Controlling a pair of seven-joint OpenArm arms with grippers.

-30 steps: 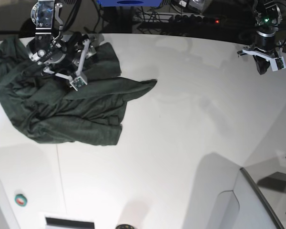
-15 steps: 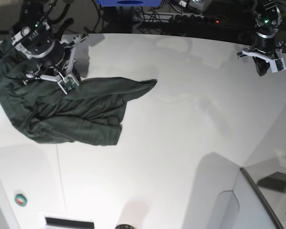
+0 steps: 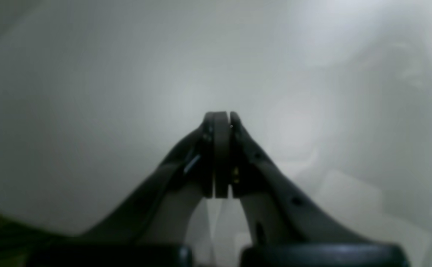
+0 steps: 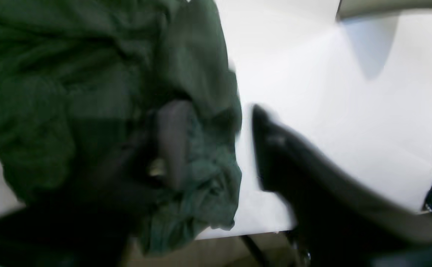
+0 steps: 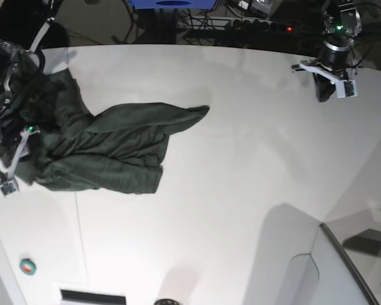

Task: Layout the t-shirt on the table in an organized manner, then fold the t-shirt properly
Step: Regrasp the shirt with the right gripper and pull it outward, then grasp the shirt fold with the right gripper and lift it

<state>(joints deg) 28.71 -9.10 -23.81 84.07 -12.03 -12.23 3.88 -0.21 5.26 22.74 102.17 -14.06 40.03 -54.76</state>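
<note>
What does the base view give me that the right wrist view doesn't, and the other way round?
Only base: the whole crumpled t-shirt, one pointed end stretched toward the table's middle, and the left gripper far off over bare table. Only right wrist: a close, blurred look at the right gripper, jaws apart, one finger against the cloth, the other over bare table. Both: green cloth bunched at the table's edge.

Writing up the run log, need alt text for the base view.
A crumpled dark green t-shirt lies at the left of a glossy white table. The right gripper is at the shirt's left edge; the left gripper, shut, hangs above the far right.
</note>
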